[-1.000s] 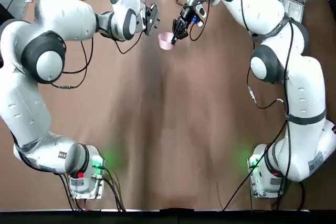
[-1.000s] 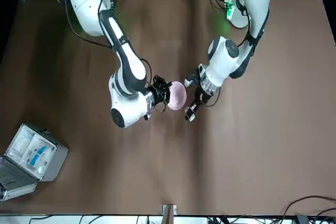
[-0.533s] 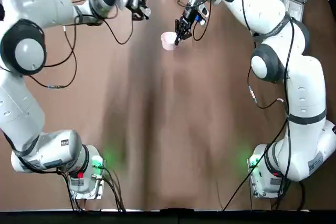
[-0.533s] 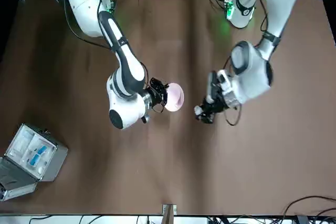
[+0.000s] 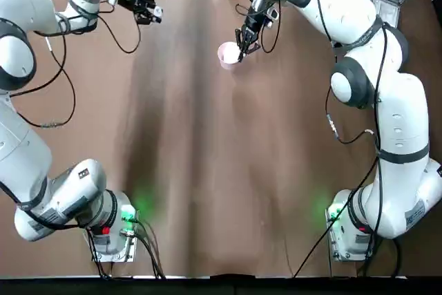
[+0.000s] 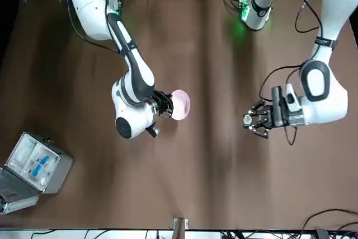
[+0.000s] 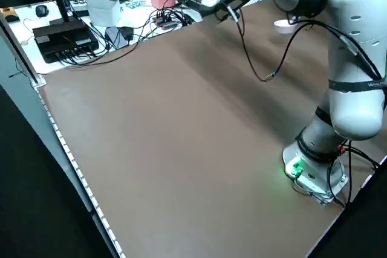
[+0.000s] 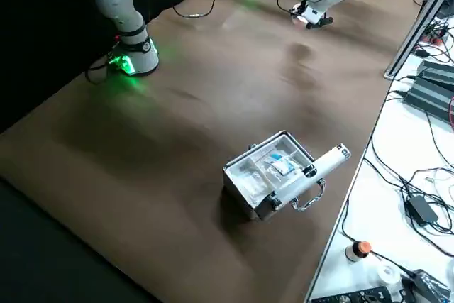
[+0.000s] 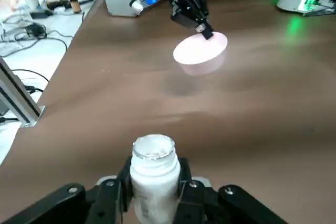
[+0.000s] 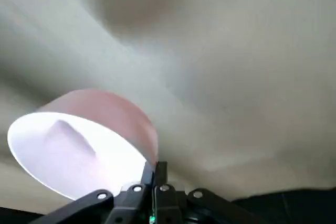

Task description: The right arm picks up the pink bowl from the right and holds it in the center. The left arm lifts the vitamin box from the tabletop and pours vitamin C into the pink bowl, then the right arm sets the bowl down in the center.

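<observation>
The pink bowl (image 5: 227,54) hangs a little above the tabletop (image 5: 221,170) at the far middle, its shadow below it. My right gripper (image 5: 242,49) is shut on the bowl's rim; the right wrist view shows the fingertips (image 10: 156,170) pinching the bowl (image 10: 79,145). The left gripper (image 5: 149,13) is off at the far left, shut on the vitamin box (image 9: 153,156), a small white open-topped container standing upright between its fingers. From the left wrist view the bowl (image 9: 200,53) is well ahead. The front view shows the bowl (image 6: 180,104) and the left gripper (image 6: 253,120) far apart.
An open grey case (image 6: 33,163) with blue-white contents sits at the far right corner of the table, also in the right side view (image 8: 273,175). Cables and electronics (image 7: 66,31) lie beyond the far edge. Arm bases with green lights (image 5: 114,229) stand at the near edge.
The left arm has swung away from the bowl to the robot's left, carrying the vitamin box. The right gripper with the bowl has shifted only slightly.
</observation>
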You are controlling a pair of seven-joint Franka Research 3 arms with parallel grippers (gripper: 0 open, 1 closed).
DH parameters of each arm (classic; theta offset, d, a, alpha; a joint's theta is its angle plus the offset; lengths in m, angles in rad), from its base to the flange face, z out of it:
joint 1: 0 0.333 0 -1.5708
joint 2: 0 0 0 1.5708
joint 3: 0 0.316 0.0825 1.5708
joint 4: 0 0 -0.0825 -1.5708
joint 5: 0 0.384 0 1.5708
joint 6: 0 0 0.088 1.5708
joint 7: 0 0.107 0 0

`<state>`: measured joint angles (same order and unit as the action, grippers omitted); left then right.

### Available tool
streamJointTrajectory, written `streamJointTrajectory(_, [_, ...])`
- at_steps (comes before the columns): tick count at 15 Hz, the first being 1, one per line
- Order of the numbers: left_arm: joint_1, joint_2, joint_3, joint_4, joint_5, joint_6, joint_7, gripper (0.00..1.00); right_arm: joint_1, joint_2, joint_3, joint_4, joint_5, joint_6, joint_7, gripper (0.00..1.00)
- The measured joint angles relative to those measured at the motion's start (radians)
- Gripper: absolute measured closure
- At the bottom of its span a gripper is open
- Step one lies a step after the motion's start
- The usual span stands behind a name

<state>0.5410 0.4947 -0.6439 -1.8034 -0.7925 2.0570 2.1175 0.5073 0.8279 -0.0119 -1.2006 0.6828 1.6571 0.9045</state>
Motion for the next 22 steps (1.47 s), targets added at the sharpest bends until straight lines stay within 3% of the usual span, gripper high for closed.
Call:
streamJointTrajectory(5, [0.13, 0.159, 0.003, 0.072, -0.004, -0.142, 0.187, 0.64, 0.009, 0.038, 0.002, -0.019, -0.091, 0.13, -0.164, 0.98])
streamJointTrajectory(10, [0.222, 0.276, 0.008, 0.101, -0.004, -0.18, 0.31, 0.64, 0.024, 0.109, 0.003, -0.021, -0.096, 0.227, -0.262, 0.98])
streamJointTrajectory(19, [0.264, 0.47, 0.071, 0.109, -0.004, -0.215, 0.452, 0.64, 0.021, 0.12, 0.0, -0.016, -0.098, 0.258, -0.295, 0.97])
streamJointTrajectory(22, [0.269, 0.524, 0.102, 0.11, -0.004, -0.216, 0.506, 0.64, 0.017, 0.106, 0.0, 0.003, -0.099, 0.243, -0.299, 0.75])
